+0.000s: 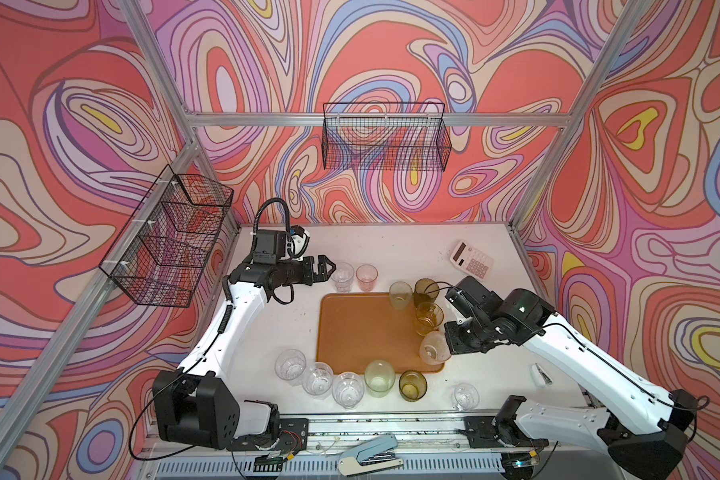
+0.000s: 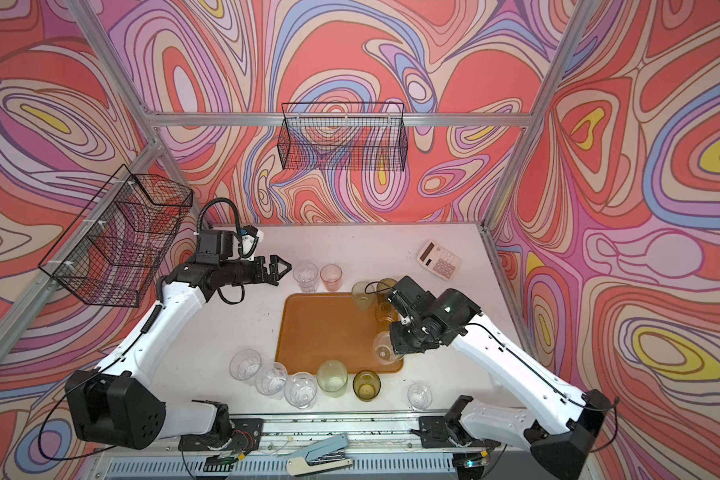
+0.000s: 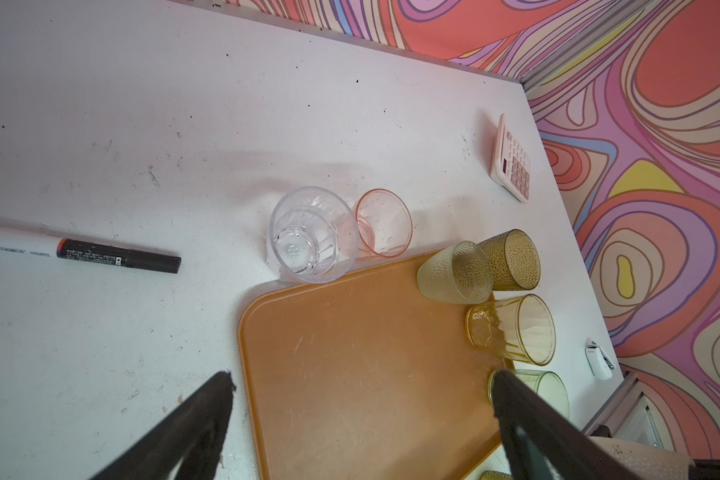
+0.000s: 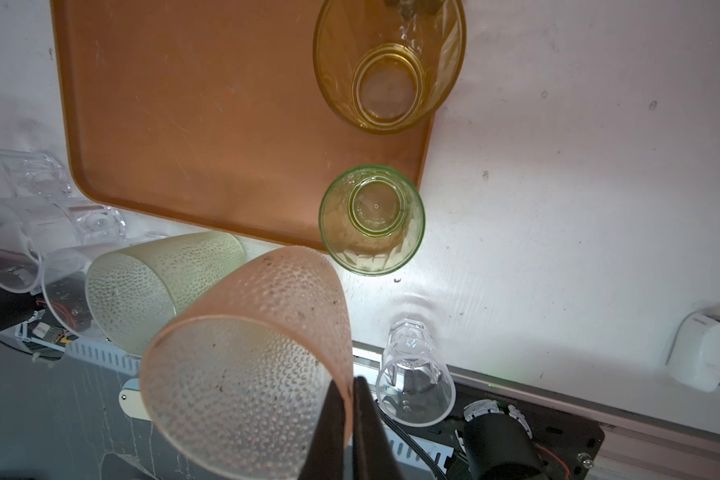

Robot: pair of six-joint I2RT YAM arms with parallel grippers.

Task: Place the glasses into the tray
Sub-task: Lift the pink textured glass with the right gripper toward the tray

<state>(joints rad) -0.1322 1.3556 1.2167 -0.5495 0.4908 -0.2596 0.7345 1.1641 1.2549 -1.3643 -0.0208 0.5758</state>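
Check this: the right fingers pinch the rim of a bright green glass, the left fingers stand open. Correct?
Not green: the right wrist view shows the right fingers pinching the rim of a pink dimpled glass; the left fingers are open.

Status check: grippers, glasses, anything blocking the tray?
Left gripper open, empty, near clear glass. Right gripper shut on pink glass rim, over tray corner. Green glass at that corner, possibly in the way.
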